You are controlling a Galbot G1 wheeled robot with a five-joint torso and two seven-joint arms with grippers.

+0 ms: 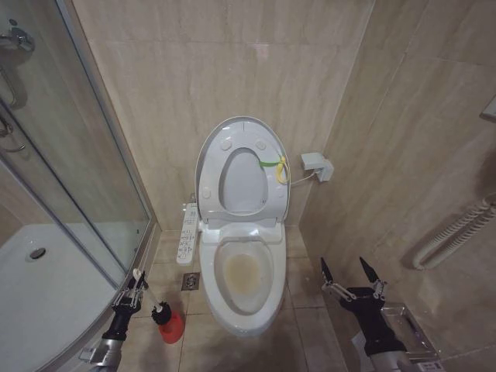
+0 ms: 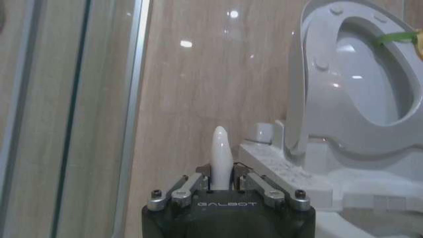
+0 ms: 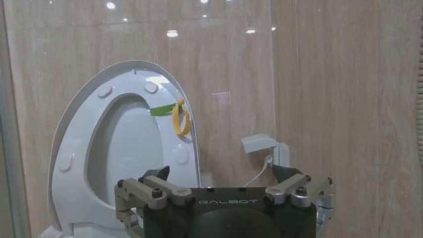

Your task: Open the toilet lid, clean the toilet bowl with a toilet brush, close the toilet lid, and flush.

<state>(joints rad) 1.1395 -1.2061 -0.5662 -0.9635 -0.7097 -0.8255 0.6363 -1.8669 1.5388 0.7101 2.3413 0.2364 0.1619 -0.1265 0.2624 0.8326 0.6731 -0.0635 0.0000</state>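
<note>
Tiled corner, glass shower wall [image 1: 70, 155] on the left, control panel [image 1: 187, 233] beside the seat hinge.

Bowl [image 1: 246, 279] in the middle of the floor, uncovered, brownish-yellow stain at the bottom: cleaning judged not yet done. Lid [image 1: 242, 167] tipped upright against the back wall together with the seat ring, yellow-green strap [image 1: 273, 165] hanging at its right edge, likely there as a pull loop for a gripper. Opening step finished, by the look of it.

Right gripper [image 1: 353, 271] low, to the right of the bowl, pincer spread wide and holding nothing, apparently parked clear of the work.

Left gripper [image 1: 133, 288] low, left of the bowl, near the shower frame, pincer narrowed onto the white handle of the brush [image 1: 139, 276]; in the left wrist view, handle tip [image 2: 219, 148] poking up between the closed fingers [image 2: 182, 186]. Grip near the top, probably to keep reach for the bowl. Black bristle head [image 1: 160, 312] just beside, seated in or just over the red holder [image 1: 171, 327]; cannot tell which. Brush well apart from the bowl.
</note>
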